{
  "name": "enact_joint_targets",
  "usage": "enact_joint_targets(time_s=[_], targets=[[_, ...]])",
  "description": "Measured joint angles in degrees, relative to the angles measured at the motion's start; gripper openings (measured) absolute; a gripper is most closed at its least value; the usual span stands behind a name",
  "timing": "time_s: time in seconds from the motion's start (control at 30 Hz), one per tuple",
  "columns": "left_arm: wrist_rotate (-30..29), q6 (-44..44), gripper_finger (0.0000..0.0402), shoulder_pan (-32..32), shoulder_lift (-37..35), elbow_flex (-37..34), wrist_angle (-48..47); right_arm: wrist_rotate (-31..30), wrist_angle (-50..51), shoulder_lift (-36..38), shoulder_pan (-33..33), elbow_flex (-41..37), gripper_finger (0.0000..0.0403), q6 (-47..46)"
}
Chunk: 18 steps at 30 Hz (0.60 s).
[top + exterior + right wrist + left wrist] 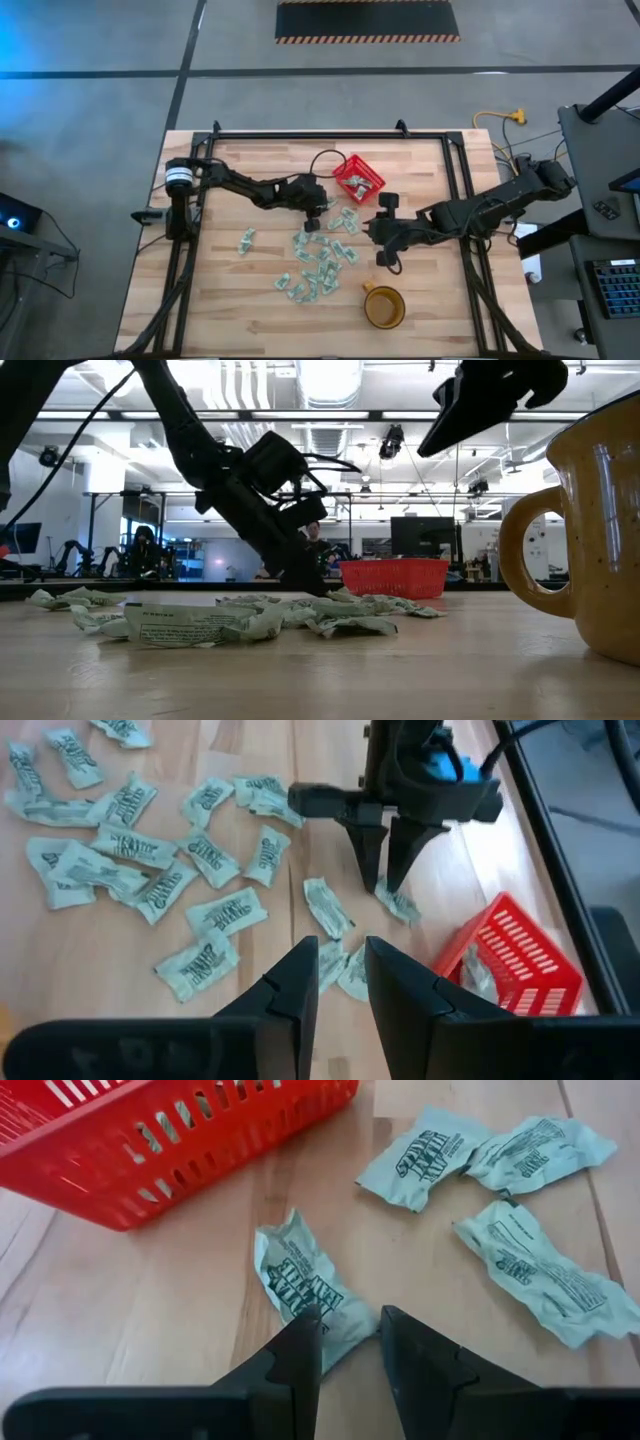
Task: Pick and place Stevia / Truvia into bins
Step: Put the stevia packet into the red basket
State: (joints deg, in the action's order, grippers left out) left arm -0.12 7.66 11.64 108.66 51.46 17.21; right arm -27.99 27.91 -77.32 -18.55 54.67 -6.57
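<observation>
Sachet (310, 1285) pinched by left hand (350, 1335) — beside red basket (150, 1150).

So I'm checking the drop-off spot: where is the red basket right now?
In the high view the red basket sits at the table's far middle, just right of the left gripper, with the loose sachets spread nearer the front.

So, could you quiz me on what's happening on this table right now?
1. True or false: the red basket already holds some sachets.
2. The left gripper is: (a) down at a sachet beside the basket, (b) raised over the mug.
3. Fill in: the amber mug stands ___, handle to one side.
Key: 1 true; 2 a; 3 upright.
</observation>
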Motion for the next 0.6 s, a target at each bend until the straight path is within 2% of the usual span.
enact_joint_targets(time_s=[0.17,0.37,0.6], targets=[[0.0,0.0,0.0073,0.0,0.0,-0.1,-0.2,0.0,-0.2,-0.2,0.0,-1.3,0.0073,-2.3],[0.0,0.2,0.0007,0.0,-0.1,0.2,-1.2,0.0,0.3,-0.5,0.0,-2.2,0.0069,-4.0],[-0.2,0.2,0.0008,-0.1,-2.4,0.0,-2.6,0.0,0.2,-0.5,0.0,-4.0,0.0077,-4.0]])
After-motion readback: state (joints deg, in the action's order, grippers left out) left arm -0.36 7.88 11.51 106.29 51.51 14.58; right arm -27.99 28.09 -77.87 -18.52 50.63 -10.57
